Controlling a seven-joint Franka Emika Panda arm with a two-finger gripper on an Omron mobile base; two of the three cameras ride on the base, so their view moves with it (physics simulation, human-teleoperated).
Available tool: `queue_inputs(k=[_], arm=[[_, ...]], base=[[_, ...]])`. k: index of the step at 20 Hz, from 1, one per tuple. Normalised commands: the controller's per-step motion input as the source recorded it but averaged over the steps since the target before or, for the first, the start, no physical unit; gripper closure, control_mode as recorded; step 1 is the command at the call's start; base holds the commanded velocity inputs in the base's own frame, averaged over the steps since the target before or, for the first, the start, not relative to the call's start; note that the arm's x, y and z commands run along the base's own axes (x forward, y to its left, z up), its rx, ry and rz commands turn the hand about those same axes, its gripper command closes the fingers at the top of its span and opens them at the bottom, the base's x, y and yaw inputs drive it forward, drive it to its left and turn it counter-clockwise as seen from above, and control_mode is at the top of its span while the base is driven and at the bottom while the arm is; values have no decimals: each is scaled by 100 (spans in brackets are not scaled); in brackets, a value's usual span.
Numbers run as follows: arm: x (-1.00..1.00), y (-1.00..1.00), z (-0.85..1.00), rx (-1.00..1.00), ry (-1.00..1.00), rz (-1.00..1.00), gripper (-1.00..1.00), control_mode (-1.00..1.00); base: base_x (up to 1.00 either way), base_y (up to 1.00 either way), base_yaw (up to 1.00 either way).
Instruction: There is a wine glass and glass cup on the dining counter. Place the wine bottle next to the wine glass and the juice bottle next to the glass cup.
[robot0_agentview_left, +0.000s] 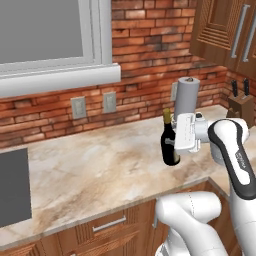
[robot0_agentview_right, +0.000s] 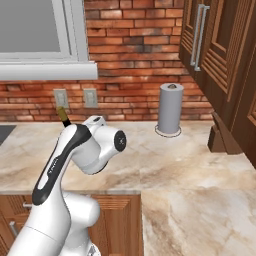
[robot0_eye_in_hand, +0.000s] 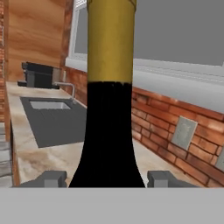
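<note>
On the marbled worktop (robot0_agentview_left: 90, 170) below the brick wall, the wine bottle (robot0_agentview_left: 170, 141) stands upright, near-black with a tan-gold foil neck. The gripper (robot0_agentview_left: 175, 136) reaches it sideways from the right, its white hand pressed level with the bottle's shoulder. From the hand view the bottle (robot0_eye_in_hand: 109, 109) rises straight up between the 2 finger tips (robot0_eye_in_hand: 51, 178), one on each side of the dark body; they sit close beside the glass, but whether they actually clamp it I cannot tell. The bottle's base seems to rest on the worktop in the left base view, though the hand hides part of it.

Behind the bottle a grey paper towel roll (robot0_agentview_left: 186, 97) stands near the wall, and a knife block (robot0_agentview_left: 240, 105) sits farther right in the corner. 2 wall outlets (robot0_agentview_left: 93, 105) are set in the brick. In the right base view just the foil tip (robot0_agentview_right: 63, 115) pokes above the arm's wrist. A sink (robot0_eye_in_hand: 50, 114) with a faucet (robot0_eye_in_hand: 66, 86) lies farther along the worktop in the hand view.
</note>
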Motion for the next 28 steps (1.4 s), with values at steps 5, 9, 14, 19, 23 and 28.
queue_inputs(k=[5,9,14,19,23,28], arm=[[0,0,0,0,0,0,100,100],[0,0,0,0,0,0,100,100],[0,0,0,0,0,0,100,100],[0,0,0,0,0,0,100,100],[0,0,0,0,0,0,100,100],[0,0,0,0,0,0,100,100]], base=[[-47,19,4],[-49,20,2],[-38,25,5],[-10,44,59],[-3,24,93],[-5,17,99]])
